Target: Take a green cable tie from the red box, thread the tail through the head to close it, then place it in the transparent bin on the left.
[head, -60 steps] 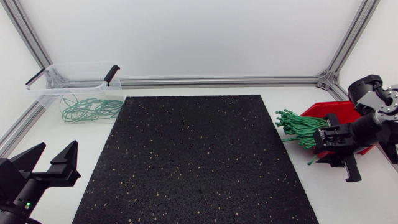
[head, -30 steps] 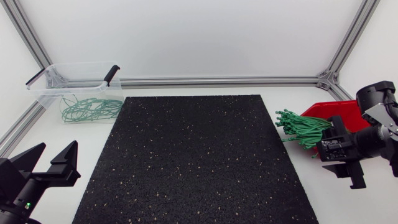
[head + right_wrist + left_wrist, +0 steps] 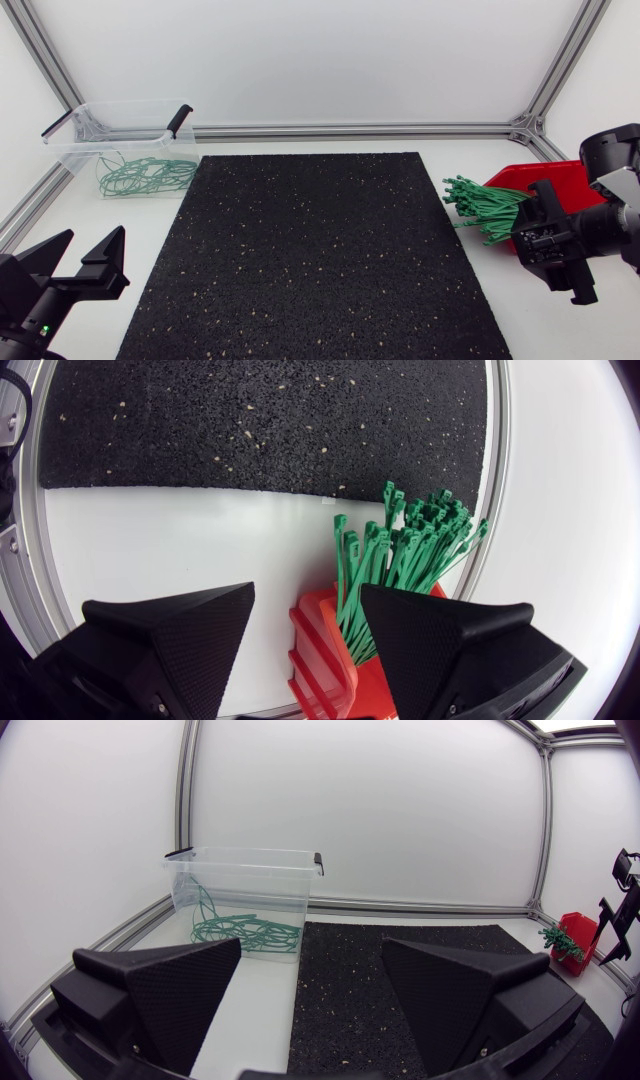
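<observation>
Right jaws apart, empty, pointing down over the near end of the red box [image 3: 322,645]. Bundle of green cable ties [image 3: 405,555] between and just ahead of the two fingers, none clamped; contact impossible to tell. Ties fanned out of the box toward the black mat [image 3: 310,250], tips over the white worktop [image 3: 90,225] just beside the mat edge. Right arm [image 3: 610,225] entering from the right side, above the box.

Change over the last second: right arm drawn a little toward the near right, away from the mat, with the wrist rolled, so jaws now at the box end of the bundle. Bundle much where it was, no tie seen lifted. Reads as lining up for the pick, not a grasp; first step of the task not yet done. Next probably a drop onto one tie and a clean pinch. Hard with ties packed this tight; risk of dragging several out together.

Left jaws wide apart, empty, parked at the near left corner of the worktop, facing the transparent bin [image 3: 240,870] well ahead. No change there. Tangle of closed green loops [image 3: 245,930] on the bin floor. Threading and drop-off all still to come.
</observation>
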Motion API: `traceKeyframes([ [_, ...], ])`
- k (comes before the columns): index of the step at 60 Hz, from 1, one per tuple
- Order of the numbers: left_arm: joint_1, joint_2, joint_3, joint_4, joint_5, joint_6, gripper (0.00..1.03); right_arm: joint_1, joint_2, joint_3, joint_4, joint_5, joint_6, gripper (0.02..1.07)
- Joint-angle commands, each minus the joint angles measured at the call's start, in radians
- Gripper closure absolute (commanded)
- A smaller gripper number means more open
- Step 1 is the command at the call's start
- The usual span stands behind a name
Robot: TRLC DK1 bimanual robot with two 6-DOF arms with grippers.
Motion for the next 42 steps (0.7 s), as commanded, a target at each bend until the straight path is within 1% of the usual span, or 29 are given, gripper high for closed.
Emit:
traceKeyframes([
  [1,-0.004,-0.005,-0.035,-0.063,-0.011,-0.019,0.05,0.019,0.008,-0.051,0.005,0.019,-0.029,0.27],
  [11,-0.006,-0.007,-0.035,-0.063,-0.012,-0.019,0.05,0.033,0.037,-0.108,0.086,0.053,-0.029,0.27],
  [42,-0.009,-0.005,-0.035,-0.063,-0.011,-0.019,0.05,0.033,0.147,-0.119,0.260,0.074,-0.024,0.27],
])
